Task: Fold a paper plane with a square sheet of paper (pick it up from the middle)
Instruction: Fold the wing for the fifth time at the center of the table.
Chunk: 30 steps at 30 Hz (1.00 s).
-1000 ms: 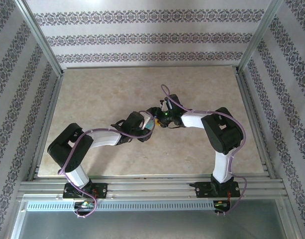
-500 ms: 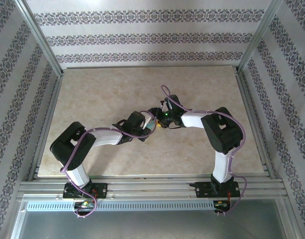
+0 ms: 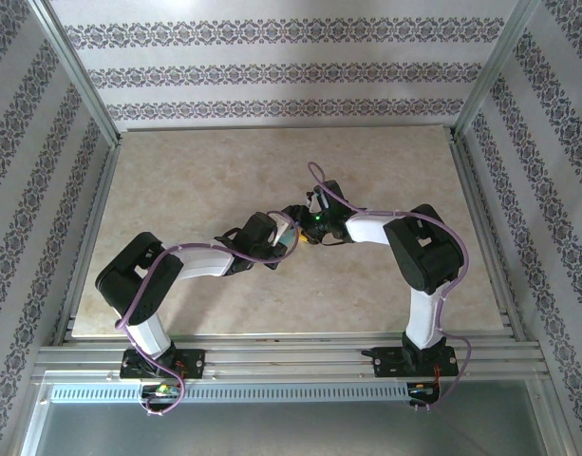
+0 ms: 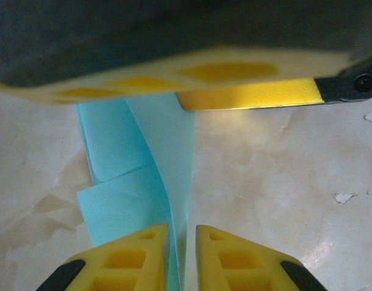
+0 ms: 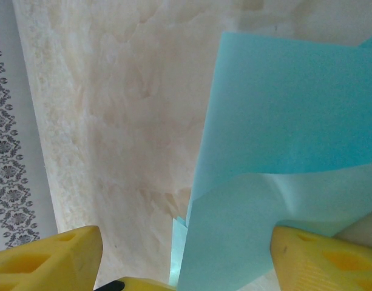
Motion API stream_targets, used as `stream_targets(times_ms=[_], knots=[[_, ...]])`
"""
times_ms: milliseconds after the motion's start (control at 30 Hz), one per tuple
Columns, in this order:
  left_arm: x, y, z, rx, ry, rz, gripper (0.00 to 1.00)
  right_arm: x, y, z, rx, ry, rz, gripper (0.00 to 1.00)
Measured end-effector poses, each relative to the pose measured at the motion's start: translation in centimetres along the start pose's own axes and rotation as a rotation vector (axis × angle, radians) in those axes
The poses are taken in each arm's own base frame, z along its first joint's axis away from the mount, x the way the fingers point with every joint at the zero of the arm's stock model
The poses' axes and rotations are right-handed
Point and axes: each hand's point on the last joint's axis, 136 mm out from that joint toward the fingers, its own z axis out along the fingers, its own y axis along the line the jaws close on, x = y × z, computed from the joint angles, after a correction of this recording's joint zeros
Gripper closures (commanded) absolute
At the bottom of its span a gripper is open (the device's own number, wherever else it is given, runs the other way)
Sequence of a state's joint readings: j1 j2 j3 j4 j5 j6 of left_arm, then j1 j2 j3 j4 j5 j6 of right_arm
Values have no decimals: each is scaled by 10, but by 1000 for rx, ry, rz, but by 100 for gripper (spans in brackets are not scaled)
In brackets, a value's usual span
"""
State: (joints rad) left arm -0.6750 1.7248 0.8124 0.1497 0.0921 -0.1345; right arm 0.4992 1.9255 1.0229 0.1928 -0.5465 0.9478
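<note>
Paper (image 4: 143, 182), turquoise and partly folded, lies in the middle of the table (image 3: 177, 180), where the two arms meet. In the overhead view it is a small blue patch between the wrists. From the left wrist it runs away toward the far side as a narrow strip. One flap is doubled over on its left, and a raised crease runs down its length.

The left gripper (image 4: 181, 233) has its fingers drawn close together at the near end of that crease. The folded edge sits in the narrow gap, so it appears to be closing on the paper. The right gripper (image 5: 184, 233) has its fingers spread wide, with the layered paper lying between them and nothing clamped. One of its yellow fingers reaches across the strip's far end.

The step in hand looks like a mid-fold one: setting or taking hold of the centre crease while the other arm prepares the next flap. The next move probably calls for a steady left pinch. The right fingers would also need to catch one layer only, without dragging the thin sheet out of line.
</note>
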Motion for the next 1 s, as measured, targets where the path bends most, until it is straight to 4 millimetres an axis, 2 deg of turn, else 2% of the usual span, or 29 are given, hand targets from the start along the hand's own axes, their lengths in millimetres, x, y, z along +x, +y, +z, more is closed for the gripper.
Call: stream_targets(times_ms=[367, 700, 833, 1000], knots=[[-2, 0, 4, 2, -13, 0, 97, -2, -3, -2, 6, -3, 8, 29], [7, 0, 5, 6, 1, -1, 100, -2, -4, -3, 30, 11, -9, 44], [9, -1, 5, 12, 1, -1, 100, -4, -3, -7, 43, -1, -13, 44], [11, -5, 5, 40, -3, -9, 100, -15, 0, -20, 48, -39, -9, 38]])
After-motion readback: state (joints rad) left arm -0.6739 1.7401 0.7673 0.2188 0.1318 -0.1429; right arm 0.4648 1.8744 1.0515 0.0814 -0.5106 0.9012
